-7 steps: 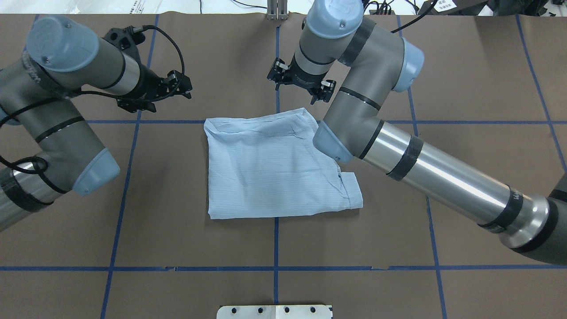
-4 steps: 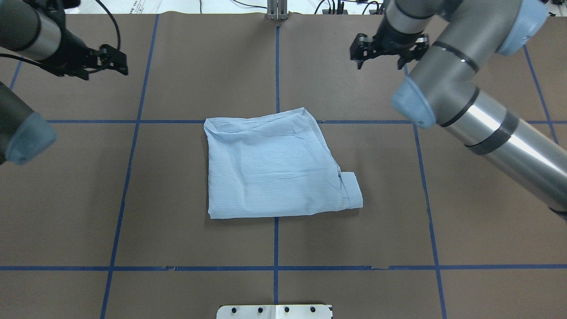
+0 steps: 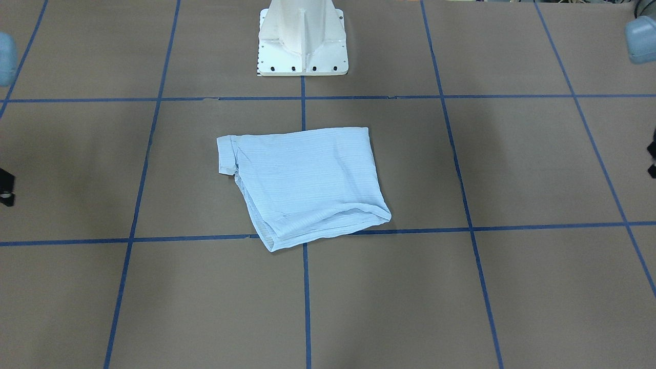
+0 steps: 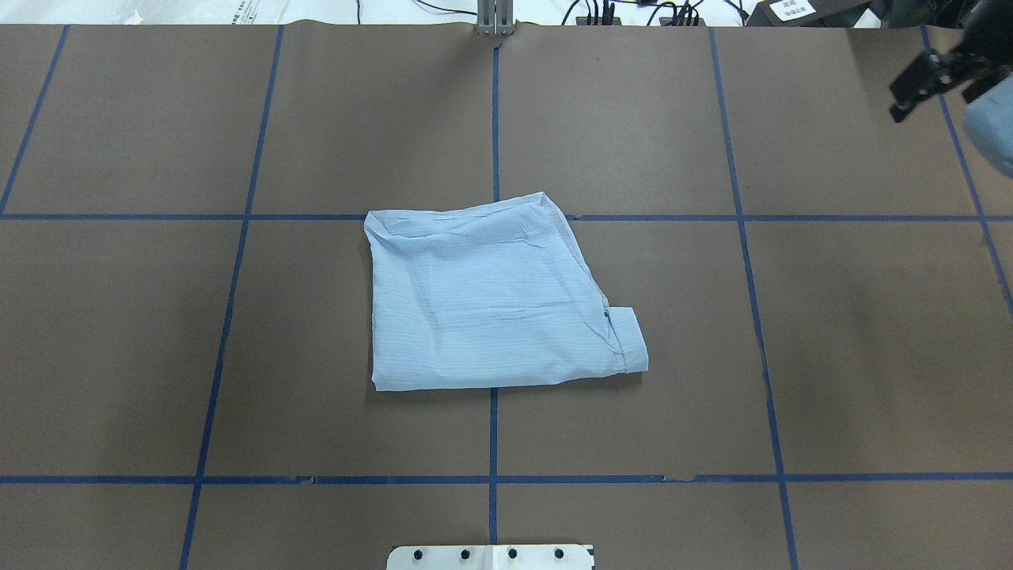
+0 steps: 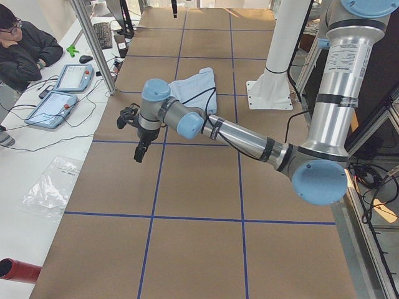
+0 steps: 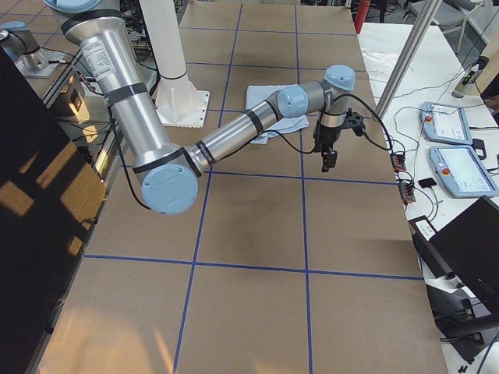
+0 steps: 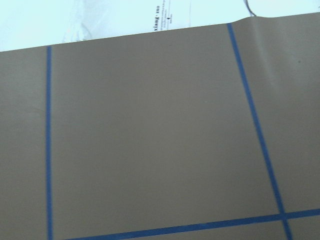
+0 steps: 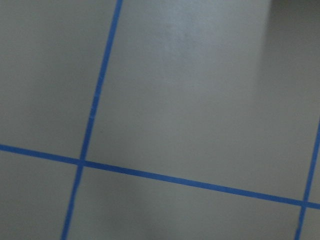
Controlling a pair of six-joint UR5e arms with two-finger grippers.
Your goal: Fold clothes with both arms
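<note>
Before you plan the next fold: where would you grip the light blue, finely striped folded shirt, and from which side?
Probably the small flap jutting from the light blue striped shirt at its near corner on the robot's right. It sticks out past the folded outline, so coming in from the right should pinch it alone, clear of the stacked layers.

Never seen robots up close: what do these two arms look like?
The left arm and right arm are jointed silver-and-grey tubes with light blue joint caps and black bands. Black cables loop to the black left end effector and right end effector.
</note>
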